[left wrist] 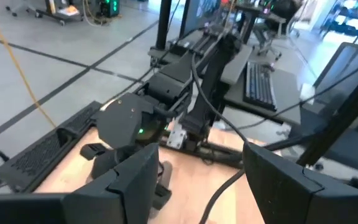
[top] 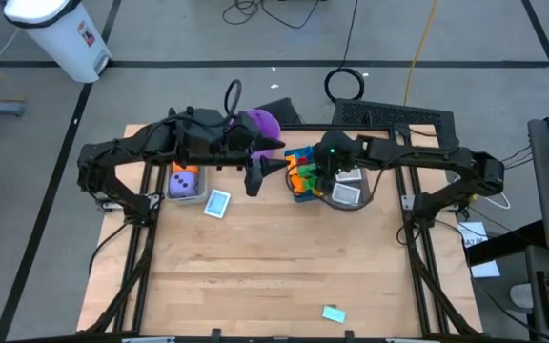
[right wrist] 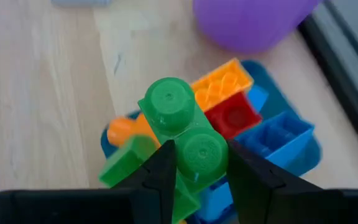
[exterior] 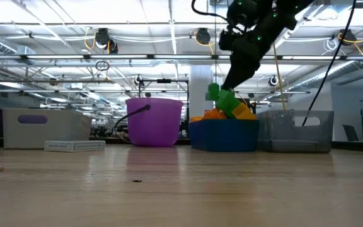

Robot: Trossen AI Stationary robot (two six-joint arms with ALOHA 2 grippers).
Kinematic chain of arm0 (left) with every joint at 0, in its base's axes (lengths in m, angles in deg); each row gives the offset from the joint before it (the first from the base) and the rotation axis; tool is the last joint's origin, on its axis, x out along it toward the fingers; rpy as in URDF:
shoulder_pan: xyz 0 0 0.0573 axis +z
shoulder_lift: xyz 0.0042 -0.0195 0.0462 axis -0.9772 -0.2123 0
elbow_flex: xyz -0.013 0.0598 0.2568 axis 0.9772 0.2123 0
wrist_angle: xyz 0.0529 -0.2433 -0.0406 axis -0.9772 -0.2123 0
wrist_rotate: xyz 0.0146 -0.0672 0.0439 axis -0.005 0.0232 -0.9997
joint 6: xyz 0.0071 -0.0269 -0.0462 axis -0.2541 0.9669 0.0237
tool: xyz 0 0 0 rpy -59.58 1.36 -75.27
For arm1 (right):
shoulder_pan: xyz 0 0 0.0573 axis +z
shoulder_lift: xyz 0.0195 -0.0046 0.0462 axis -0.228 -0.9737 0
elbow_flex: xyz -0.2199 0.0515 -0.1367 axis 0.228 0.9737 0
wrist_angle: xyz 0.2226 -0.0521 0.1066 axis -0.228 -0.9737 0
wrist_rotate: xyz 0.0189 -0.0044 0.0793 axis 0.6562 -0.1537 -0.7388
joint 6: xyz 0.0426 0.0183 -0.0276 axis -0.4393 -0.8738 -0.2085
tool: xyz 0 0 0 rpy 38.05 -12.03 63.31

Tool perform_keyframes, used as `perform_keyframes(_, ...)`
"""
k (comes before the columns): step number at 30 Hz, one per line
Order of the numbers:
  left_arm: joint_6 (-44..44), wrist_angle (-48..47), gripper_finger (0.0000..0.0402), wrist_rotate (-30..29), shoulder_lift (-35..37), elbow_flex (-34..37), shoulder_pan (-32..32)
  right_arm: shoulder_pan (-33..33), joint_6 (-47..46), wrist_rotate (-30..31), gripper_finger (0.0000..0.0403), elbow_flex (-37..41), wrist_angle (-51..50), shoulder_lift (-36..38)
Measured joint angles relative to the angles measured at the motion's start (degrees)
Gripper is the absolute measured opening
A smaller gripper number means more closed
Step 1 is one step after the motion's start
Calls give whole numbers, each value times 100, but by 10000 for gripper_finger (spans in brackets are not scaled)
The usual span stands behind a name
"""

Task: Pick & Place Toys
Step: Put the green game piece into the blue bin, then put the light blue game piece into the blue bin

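Right gripper (right wrist: 196,163) clamped on a green brick (right wrist: 182,137) and raised just above the blue bin (exterior: 224,135) heaped with orange, red and blue bricks (right wrist: 244,118) — purple bucket (exterior: 154,121) just beside — left gripper (top: 254,179) nearby over the table (top: 274,267), fingers apart, empty.

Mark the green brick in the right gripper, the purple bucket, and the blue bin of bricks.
green brick (right wrist: 182,134): right wrist view, on its studded top, between the gripper's fingers.
purple bucket (exterior: 154,121): low view, middle of its side wall.
blue bin (exterior: 224,135): low view, front wall below the heaped bricks.
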Motion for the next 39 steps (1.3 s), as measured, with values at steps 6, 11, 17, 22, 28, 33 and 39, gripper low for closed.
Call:
perform_keyframes(6,-5,-216,241,281,0,0,110,0,141,47,105,-1,54,-337)
perform_keyframes(11,-13,-247,241,333,0,0,139,1,147,137,129,-3,46,-352)
perform_keyframes(17,-53,-247,241,342,0,0,134,-32,182,524,192,-3,-109,-300)
perform_keyframes(22,-53,-292,241,342,0,0,134,-32,192,528,205,4,-105,-230)
perform_keyframes(28,-48,-321,241,342,0,0,134,-32,145,510,207,1,-66,172)
perform_keyframes(33,-45,-321,241,531,-2,0,134,71,-298,-79,207,1,-87,807)
perform_keyframes(39,-40,-320,241,781,-2,0,77,1093,-794,-1142,207,-1,-192,1445)
